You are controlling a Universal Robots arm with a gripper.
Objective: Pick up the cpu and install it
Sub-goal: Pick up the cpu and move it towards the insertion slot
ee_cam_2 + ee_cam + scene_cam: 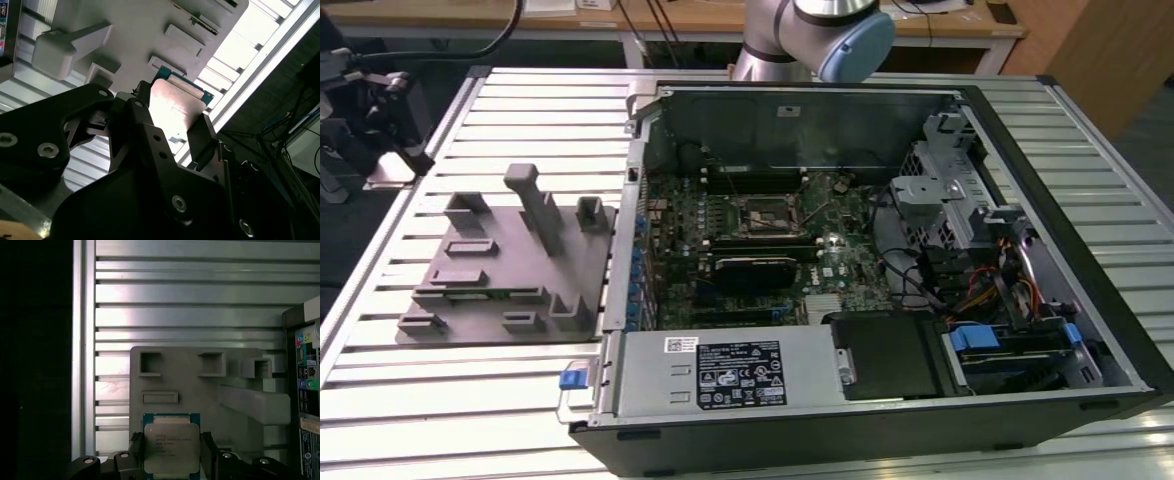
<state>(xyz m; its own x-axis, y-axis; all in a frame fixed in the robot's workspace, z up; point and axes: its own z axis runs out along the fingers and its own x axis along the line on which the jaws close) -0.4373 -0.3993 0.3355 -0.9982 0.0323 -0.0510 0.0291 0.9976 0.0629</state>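
The gripper [171,462] is clenched on the cpu [172,442] at two opposite edges, leaving the flat top free. The chip seems lifted above the tray [185,385], probably for carrying.

Illegible print: cpu [171,447], PSU label [738,372]

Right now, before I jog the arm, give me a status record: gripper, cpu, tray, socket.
gripper: shut on the cpu at two opposite edges
cpu: held above the grey tray, metal plate facing the first wrist camera
grey tray: on the slatted table, at the exterior view's left of the computer case
socket: on the motherboard in the open case
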